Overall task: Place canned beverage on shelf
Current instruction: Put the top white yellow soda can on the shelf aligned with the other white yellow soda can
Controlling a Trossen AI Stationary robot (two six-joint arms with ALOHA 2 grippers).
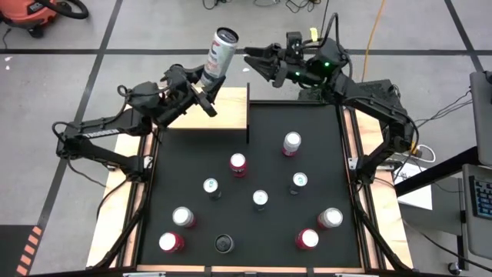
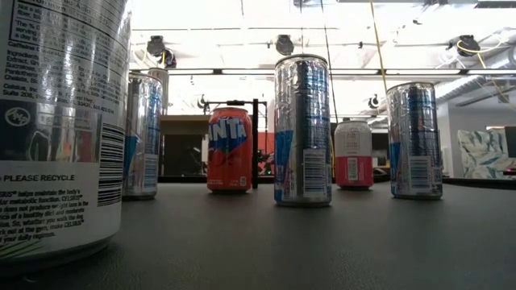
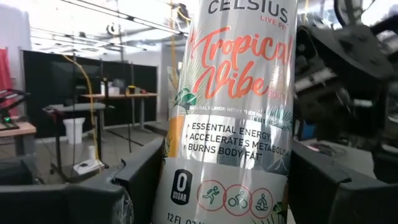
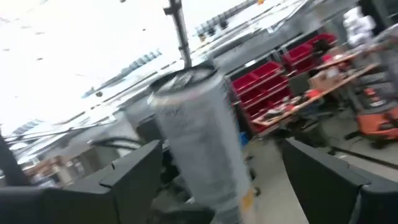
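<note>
High view: the left gripper holds a tall silver can by its lower body, lifted above the far edge of the tabletop, over the far-left corner where the shelf sits. The can leans away from the table, top outward. The right gripper stands just beside the can with fingers spread wide, holding nothing. Ten other cans stand on the black mat, well apart from the shelf.

Low view: only standing cans show, an orange one among silver ones; neither gripper appears.

Left wrist view: the can fills the gap between the left fingers, clamped on its lower half, label upright.

Right wrist view: the can lies between the open right fingers without clear contact.

Handling, as a judgement: a stiff thin-walled cylinder, smooth and likely slippery, heavy if full, dented by hard squeezing. Grip at mid-body across its width gives best control; tall and narrow, it needs setting down flat on the board.
</note>
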